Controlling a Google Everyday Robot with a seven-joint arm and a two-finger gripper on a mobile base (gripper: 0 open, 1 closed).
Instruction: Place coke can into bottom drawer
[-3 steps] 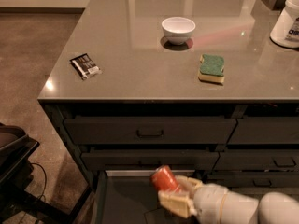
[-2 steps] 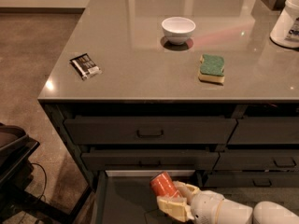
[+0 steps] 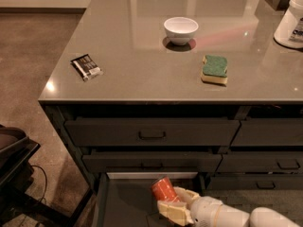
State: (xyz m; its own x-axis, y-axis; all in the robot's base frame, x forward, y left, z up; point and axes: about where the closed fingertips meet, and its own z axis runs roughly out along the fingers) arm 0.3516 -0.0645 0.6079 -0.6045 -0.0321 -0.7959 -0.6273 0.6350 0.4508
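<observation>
**Nearly home: can held over the open drawer**

Camera view. Low in the frame, just right of centre, the robot's pale two-finger tool (image 3: 171, 200) reaches in from the lower right corner. Its cream fingers (image 3: 173, 213) are clamped on the lower end of the small orange-red cylindrical coke can (image 3: 164, 188), with no gap showing between them and the metal. The can leans, its silver top tipped toward the upper left. Both sit over the pulled-out bottom drawer (image 3: 124, 203), a wide, dark grey-green tray with a flat floor and a pale back rim. Whether the can's base touches that floor I cannot tell.

The step in hand looks like the set-down. It would go best if the tool sinks until the can's weight rests on the drawer floor, well inside the side walls and clear of the handled drawer front (image 3: 151, 162) just above. The fingers should part only then, since a tilted cylinder let go early may roll.

Higher in the frame, the smooth grey table (image 3: 137, 79) carries a white ceramic bowl (image 3: 180, 30), a green-and-yellow sponge (image 3: 215, 69) and a dark snack packet (image 3: 86, 66), all well apart from the work.
</observation>
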